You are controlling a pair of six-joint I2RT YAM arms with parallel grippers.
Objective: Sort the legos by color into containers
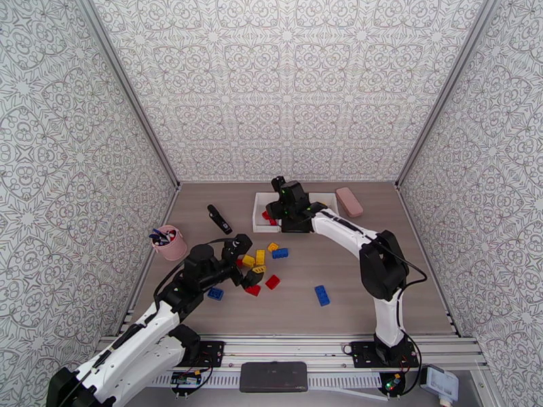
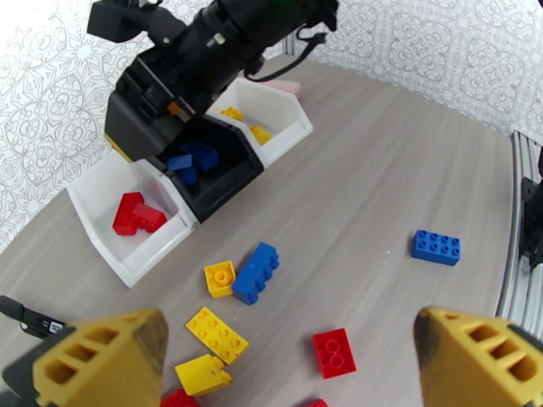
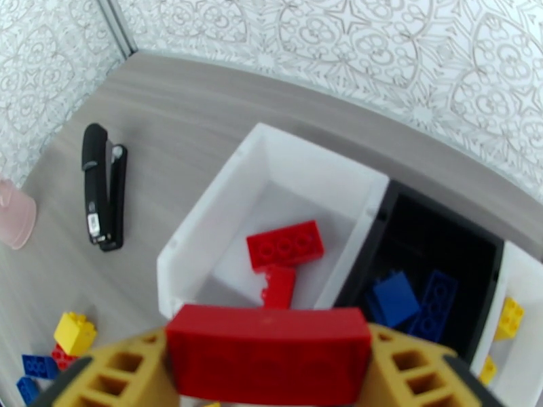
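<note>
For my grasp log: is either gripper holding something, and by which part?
The right gripper holds a red lego, clamped by its two ends. The left gripper is open and holds nothing.

white trays (image 3: 180, 279): two, one at each end of the row
black tray (image 3: 434, 245): one, between them
red bricks (image 3: 285, 244) in a white tray: two
blue bricks (image 3: 394, 298) in black tray: two plain; dark heap, a third possible
yellow bricks (image 3: 509, 317) in the other white tray: two
red brick (image 3: 268, 344) in right gripper (image 3: 268, 381): one
loose yellow (image 2: 217, 334) on table (image 1: 339, 266): three
loose blue (image 1: 322, 295): four, two of them close together
loose red (image 2: 334, 353): three, two cut off by the left wrist view's lower edge
pink cup (image 1: 170, 244): one; pens (image 1: 161, 234) inside too small to count
black bar (image 3: 102, 188): one
pink block (image 1: 349, 201): one
arms (image 1: 380, 266): two
</note>
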